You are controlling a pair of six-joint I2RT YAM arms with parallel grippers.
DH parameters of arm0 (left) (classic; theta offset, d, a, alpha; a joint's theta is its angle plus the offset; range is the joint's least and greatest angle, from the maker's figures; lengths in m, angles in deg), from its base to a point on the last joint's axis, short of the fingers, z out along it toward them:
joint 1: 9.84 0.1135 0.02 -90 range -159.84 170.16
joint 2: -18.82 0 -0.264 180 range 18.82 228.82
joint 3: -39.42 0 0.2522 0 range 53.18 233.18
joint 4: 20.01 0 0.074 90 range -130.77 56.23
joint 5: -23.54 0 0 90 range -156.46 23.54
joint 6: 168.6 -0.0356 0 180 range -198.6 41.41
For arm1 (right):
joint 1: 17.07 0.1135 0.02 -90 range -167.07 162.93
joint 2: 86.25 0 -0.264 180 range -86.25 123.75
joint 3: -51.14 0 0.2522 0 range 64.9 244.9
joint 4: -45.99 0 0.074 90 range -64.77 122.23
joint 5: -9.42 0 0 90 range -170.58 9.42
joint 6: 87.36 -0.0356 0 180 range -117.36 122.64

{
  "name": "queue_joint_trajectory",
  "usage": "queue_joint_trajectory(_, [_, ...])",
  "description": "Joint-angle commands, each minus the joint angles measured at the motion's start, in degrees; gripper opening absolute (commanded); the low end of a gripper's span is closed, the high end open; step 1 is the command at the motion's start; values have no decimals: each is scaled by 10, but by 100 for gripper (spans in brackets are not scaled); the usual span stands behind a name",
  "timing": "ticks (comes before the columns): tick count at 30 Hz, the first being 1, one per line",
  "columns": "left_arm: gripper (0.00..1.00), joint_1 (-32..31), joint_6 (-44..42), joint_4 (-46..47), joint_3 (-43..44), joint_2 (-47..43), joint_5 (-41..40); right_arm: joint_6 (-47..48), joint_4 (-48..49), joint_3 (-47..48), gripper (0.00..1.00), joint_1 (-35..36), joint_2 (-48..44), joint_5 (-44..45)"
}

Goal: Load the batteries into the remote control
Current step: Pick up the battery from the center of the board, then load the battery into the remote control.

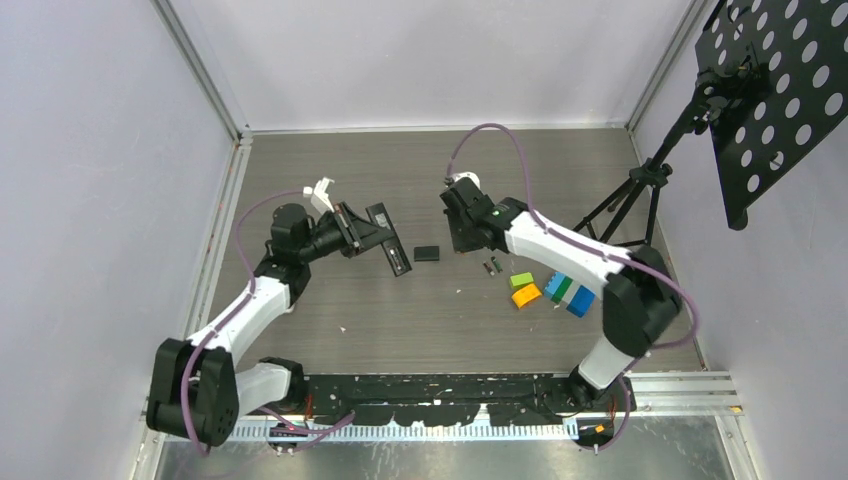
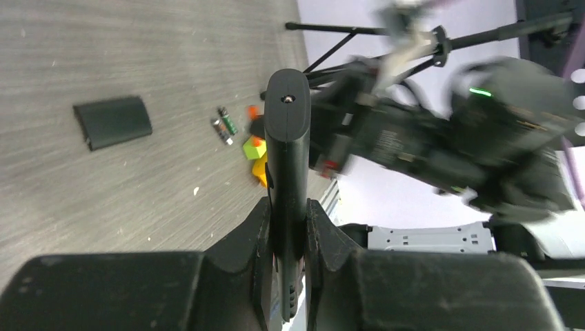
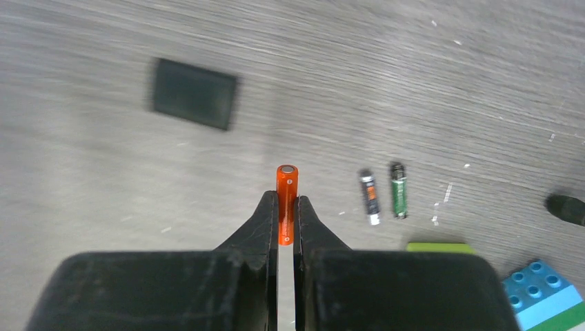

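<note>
left gripper (image 2: pixel 288 219): we have it clamped narrow on the remote control (image 2: pixel 287 131), which juts out past the fingers.
right gripper (image 3: pixel 286 207): our jaws pinch the orange battery (image 3: pixel 287 181), its tip poking past the fingertips.
dark battery (image 3: pixel 370 196), green battery (image 3: pixel 397 189): we see them side by side on the table (image 1: pixel 330 300), near the blocks (image 1: pixel 526 295).
battery cover (image 3: pixel 194 94): flat on the table, apart from the remote control.

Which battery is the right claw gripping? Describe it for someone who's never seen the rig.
Start at the grey wood-grain table, then find the right arm's black claw. Pinched in it is a thin orange cylindrical battery. The two dark loose batteries to its right lie flat on the table, ungripped.
</note>
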Motion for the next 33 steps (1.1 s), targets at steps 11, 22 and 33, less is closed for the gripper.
queue_joint_trajectory(11, [0,-19,75,121,-42,64,-15,-34,-7,54,5,130,-129,-168])
queue_joint_trajectory(22, [0,-19,95,125,-42,64,-14,-43,-1,90,5,144,-83,-130])
queue_joint_trajectory(33, [0,-19,113,132,-41,67,0,-30,5,94,8,147,-66,-118])
